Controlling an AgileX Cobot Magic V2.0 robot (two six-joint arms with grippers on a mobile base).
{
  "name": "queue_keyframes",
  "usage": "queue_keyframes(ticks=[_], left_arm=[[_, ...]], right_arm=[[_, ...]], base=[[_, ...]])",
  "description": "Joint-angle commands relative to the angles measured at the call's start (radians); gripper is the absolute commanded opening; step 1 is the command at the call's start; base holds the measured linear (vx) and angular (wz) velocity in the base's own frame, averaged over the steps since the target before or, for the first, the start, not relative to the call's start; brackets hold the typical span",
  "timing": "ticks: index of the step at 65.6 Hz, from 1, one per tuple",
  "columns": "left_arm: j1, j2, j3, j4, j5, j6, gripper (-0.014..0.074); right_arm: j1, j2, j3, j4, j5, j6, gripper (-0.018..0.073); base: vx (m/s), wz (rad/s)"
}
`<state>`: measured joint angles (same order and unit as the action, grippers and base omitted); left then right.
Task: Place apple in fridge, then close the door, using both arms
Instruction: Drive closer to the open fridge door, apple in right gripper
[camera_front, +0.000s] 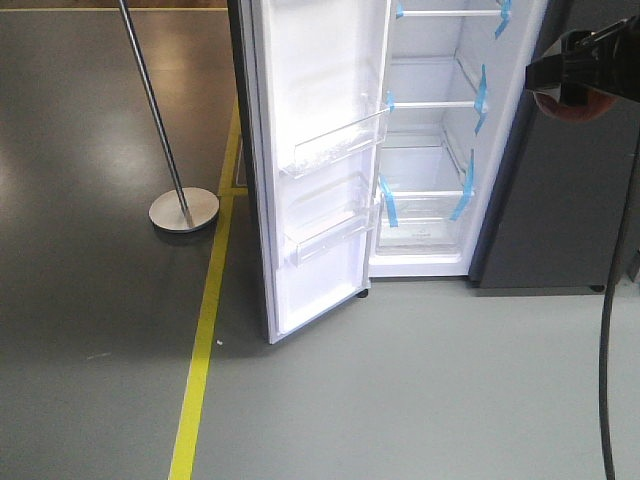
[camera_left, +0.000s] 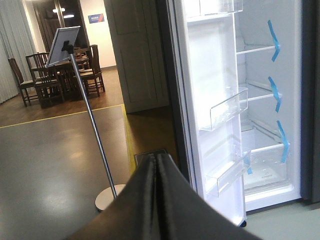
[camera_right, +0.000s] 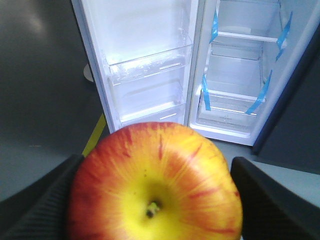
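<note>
Right gripper (camera_right: 156, 195) pinched apple (camera_right: 155, 170), facing open fridge (camera_right: 240, 20); left gripper (camera_left: 156, 200) pressed together. You needed straight, level reach onto fridge shelf (camera_right: 245, 37).

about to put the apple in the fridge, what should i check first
1. Apple gripped by right end effector: ok, clamped on both sides.
2. Fridge door open: ok, swung wide.
3. Shelf free for the apple: ok, nothing shows on it.
4. Left end effector out of the way: ok, shut, empty, back from the door.
5. Black cable free of snags: cannot tell, it runs out of view.
</note>
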<state>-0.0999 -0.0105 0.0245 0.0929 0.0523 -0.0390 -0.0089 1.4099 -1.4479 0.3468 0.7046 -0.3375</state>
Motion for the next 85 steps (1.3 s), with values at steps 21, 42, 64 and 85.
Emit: queue_keyframes(ticks=[21,42,64,85], left_arm=[[0.002,-0.014,-0.018,-0.007,-0.073,-0.011,-0.0007],[0.002,-0.014,-0.018,-0.007,-0.073,-0.011,-0.0007],[0.002,-0.014,-0.018,-0.007,-0.073,-0.011,-0.0007],[0.002,-0.014,-0.018,-0.007,-0.073,-0.011,-0.0007]], right_arm=[[-0.003,-0.035,-0.033,0.018,-0.074,-0.008,0.0102],[-0.003,-0.035,-0.033,0.018,-0.074,-0.008,0.0102],[-0.003,-0.035,-0.033,0.018,-0.074,-0.008,0.0102],[-0.003,-0.035,-0.033,0.018,-0.074,-0.008,0.0102]], base=[[0.07,0.02],[0.07,0.0],[0.08,0.0],[0.08,-0.01]])
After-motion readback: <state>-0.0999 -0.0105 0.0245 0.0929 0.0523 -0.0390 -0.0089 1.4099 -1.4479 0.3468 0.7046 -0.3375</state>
